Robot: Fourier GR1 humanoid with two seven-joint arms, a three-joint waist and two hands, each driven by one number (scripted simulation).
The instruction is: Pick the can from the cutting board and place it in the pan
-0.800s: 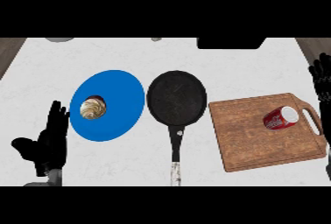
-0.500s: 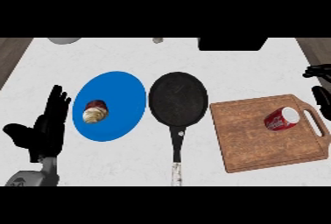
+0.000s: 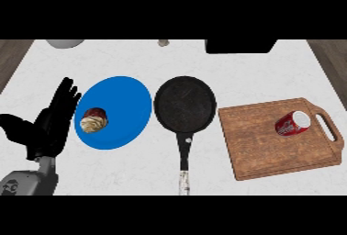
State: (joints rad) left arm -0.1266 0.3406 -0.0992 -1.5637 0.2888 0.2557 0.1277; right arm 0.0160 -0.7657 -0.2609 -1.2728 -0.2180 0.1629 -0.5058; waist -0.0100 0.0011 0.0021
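Note:
A red can [image 3: 293, 123] stands upright at the right end of the wooden cutting board [image 3: 271, 147], its pale top facing up, next to the board's handle slot. The black pan [image 3: 185, 104] sits left of the board, empty, with its handle pointing toward me. My left hand [image 3: 49, 123] stands open at the left, fingers up, beside the blue plate. My right hand shows nowhere in the head view.
A blue plate [image 3: 125, 103] left of the pan carries a brown-and-cream food item [image 3: 94, 120]. At the back edge are a white bowl [image 3: 65, 43], a small object [image 3: 163, 43] and a black box [image 3: 240, 45].
My right hand, seen at the right edge above the can before, has left the view. The view has shifted slightly, and my left hand sits a little higher and closer to the plate.

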